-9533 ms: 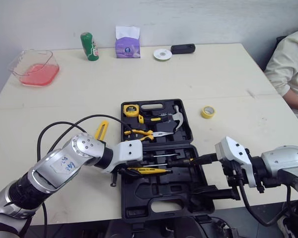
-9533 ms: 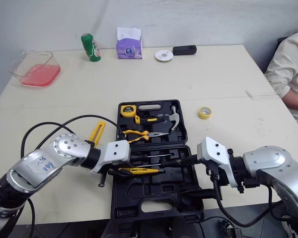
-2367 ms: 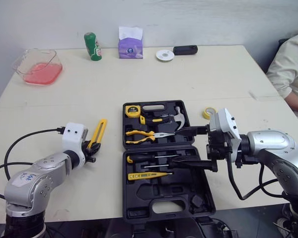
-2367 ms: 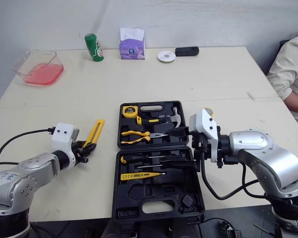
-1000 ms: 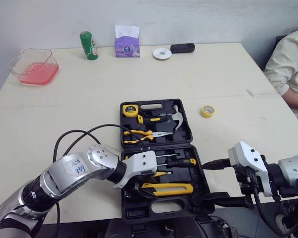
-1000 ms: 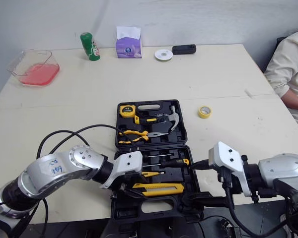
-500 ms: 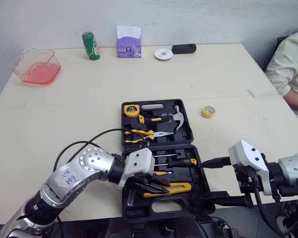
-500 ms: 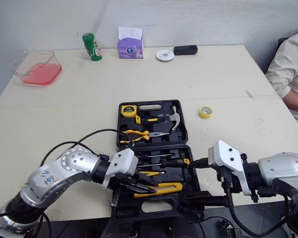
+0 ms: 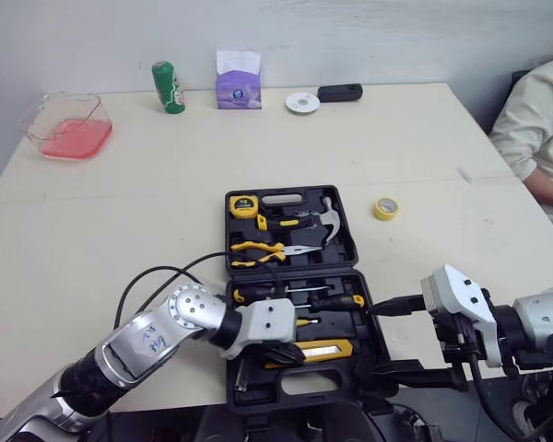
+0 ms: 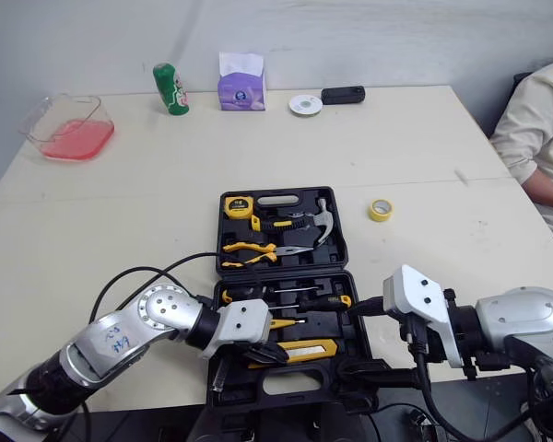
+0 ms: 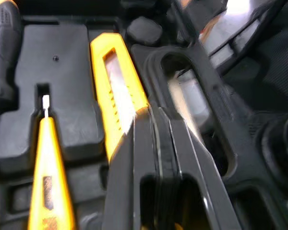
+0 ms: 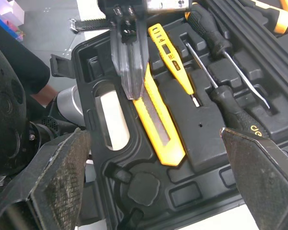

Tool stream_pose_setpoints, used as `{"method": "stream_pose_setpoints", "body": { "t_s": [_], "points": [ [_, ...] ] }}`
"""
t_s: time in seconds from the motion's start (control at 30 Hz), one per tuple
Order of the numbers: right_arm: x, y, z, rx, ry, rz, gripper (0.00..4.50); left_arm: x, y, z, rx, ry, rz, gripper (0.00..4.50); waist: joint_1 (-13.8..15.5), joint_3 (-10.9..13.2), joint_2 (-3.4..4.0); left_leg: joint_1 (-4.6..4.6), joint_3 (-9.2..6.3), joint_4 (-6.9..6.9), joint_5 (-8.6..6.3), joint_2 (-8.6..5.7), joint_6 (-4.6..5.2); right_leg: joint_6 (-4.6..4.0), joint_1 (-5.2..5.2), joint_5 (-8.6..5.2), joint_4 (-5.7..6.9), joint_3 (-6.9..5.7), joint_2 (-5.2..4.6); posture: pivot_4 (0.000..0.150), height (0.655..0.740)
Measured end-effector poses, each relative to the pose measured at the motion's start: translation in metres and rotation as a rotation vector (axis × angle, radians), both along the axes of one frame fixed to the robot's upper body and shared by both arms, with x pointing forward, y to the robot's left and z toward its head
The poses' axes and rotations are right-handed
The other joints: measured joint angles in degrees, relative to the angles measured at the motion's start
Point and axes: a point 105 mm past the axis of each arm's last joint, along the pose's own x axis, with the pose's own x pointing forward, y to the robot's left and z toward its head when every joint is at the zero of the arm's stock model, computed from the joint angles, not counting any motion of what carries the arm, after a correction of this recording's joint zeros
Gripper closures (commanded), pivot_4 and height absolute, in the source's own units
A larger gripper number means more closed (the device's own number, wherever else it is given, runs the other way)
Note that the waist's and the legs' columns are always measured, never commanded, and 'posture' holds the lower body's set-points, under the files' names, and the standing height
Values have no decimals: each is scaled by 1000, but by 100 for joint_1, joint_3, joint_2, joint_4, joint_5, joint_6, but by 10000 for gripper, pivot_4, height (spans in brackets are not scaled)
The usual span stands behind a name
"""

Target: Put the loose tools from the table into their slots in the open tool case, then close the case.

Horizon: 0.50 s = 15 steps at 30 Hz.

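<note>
Left gripper [image 12: 133,92] has its fingers pinched together, tips down on the yellow knife [image 12: 159,125]. The knife lies in its slot in the case [image 9: 352,241] right under them, seated I think, hard to tell. Looks light, stiff, slick plastic, so I'd push flat mid-body. Right gripper [image 9: 376,341] hangs wide open just off the case's side.

A pale bench [image 9: 120,184] carried clutter along its far edge. At ten o'clock sat a clear plastic tub [image 9: 64,124] with pink contents. Toward twelve o'clock stood a green bottle [image 9: 168,87], a purple tissue pack [image 9: 237,79], a white disc [image 9: 300,101] and a small black device [image 9: 338,92]. At three o'clock was a person's cream sleeve [image 9: 535,129].
</note>
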Motion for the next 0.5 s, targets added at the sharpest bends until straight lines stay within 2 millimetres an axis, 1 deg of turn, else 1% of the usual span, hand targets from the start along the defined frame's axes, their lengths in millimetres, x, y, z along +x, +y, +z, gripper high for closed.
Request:
{"method": "stream_pose_setpoints", "body": {
  "t_s": [0.17, 0.2, 0.27, 0.3, 0.37, 0.43, 0.47, 0.5],
  "points": [
    [2, 0, 0, 0, -9, -11, 0, 0, -2, 0, 6, 1, 6, 44310, -1, -10, 1, 24, -12, 0, -8, 2, 12, 0, 36, 0, -15, -8, -13, 1500, 7244],
    [3, 0, 0, 1, -15, -19, 0, 0, -2, 2, -17, 9, 20, 41716, -1, -10, 2, 24, -13, 0, -8, 2, 11, 0, 37, 0, -14, -10, -29, 1500, 7244],
    [7, -3, -2, 17, -33, -61, 0, -1, 0, 8, -138, 125, 92, 35097, -2, -9, 0, 11, -17, 0, -6, 1, 7, 0, 30, 0, -13, -20, -39, 1500, 7244],
    [10, -6, -4, 22, -33, -92, 0, 1, 2, 15, -197, 162, 118, 30273, -6, -7, -4, 1, -20, 5, -4, 2, 5, 0, 21, 0, -9, -23, -42, 1500, 7244],
    [21, -19, -1, 51, -57, -193, 0, 7, 18, 40, -328, 189, 185, 20749, -7, -5, -6, -3, -23, 6, 0, 1, 0, 0, 18, 0, -6, -29, -45, 1500, 7244],
    [29, -36, 2, 58, -75, -292, 0, 15, 38, 66, -414, 138, 250, 11610, -8, -7, 2, 1, -23, 6, 1, -3, -1, 0, 21, 0, -5, -34, -49, 1500, 7244],
    [33, -45, 3, 62, -88, -334, 0, 17, 46, 73, -453, 134, 290, 7093, -7, -8, 2, 6, -24, 6, 0, -5, 0, 0, 29, 0, -7, -36, -49, 1500, 7244],
    [36, -55, 2, 68, -96, -382, 0, 19, 56, 74, -472, 138, 343, 2003, -8, -8, 2, 5, -25, 6, 0, -4, 1, 0, 29, 0, -10, -38, -48, 1500, 7244]
  ]
}}
